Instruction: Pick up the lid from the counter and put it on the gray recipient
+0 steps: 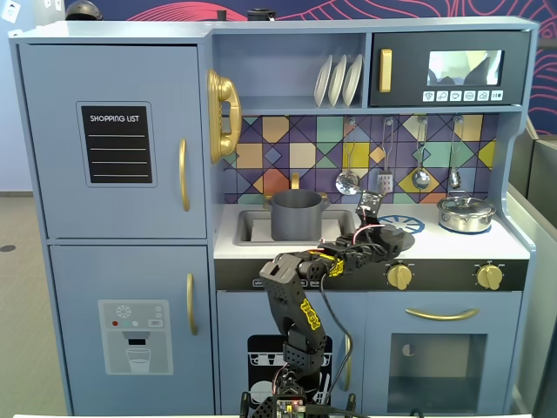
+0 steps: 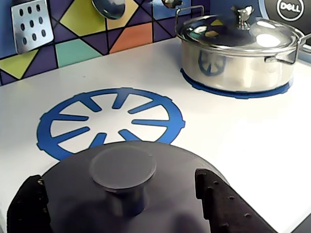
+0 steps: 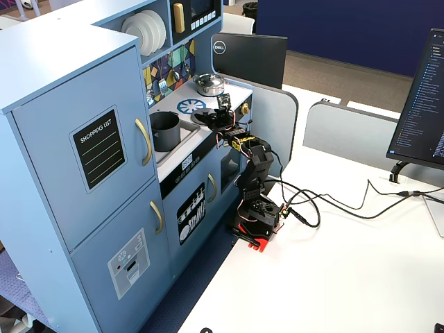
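The dark-gray lid [image 2: 170,170] lies flat on the white counter just in front of the blue burner ring [image 2: 112,121]. Its round knob [image 2: 122,167] stands midway between my two black fingers [image 2: 214,194]. My gripper [image 2: 119,180] is open, with one jaw on each side of the knob and a clear gap to it on both sides. In a fixed view the gripper [image 1: 383,233] hovers at the lid [image 1: 402,240], to the right of the gray pot [image 1: 296,216], which stands open in the sink. Both also show in the other fixed view: the pot [image 3: 164,130] and the gripper [image 3: 220,115].
A shiny steel pot with its own lid [image 2: 238,48] sits on the far right burner. Utensils [image 1: 348,181] hang on the tiled back wall. Gold stove knobs [image 1: 399,276] line the counter's front edge. The sink [image 1: 248,228] is left of the burners.
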Tool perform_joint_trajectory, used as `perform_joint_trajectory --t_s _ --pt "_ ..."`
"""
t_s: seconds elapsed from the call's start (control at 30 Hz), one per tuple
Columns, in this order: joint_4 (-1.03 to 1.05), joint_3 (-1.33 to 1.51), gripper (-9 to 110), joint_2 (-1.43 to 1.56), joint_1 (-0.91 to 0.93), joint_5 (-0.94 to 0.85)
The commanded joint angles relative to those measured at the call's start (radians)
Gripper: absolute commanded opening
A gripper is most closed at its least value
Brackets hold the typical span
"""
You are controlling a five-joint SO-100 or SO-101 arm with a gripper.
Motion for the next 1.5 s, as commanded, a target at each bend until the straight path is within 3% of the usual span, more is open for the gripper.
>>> perform_joint_trajectory --t_s 0.0,0.47,0.67,0.83,1.2,1.47 --pt "-0.04 -0.109 31 -0.023 -0.003 -0.003" --pt "-0.008 -0.186 24 -0.118 -0.015 0.04" --pt "-0.014 -0.181 16 -0.132 -0.038 0.021" --pt "-0.025 -0.15 0 -0.132 -0.072 -0.006" --pt "-0.041 -0.17 0 -0.049 -0.086 -0.009" --pt "0.204 -0.403 0 0.06 -0.075 0.002"
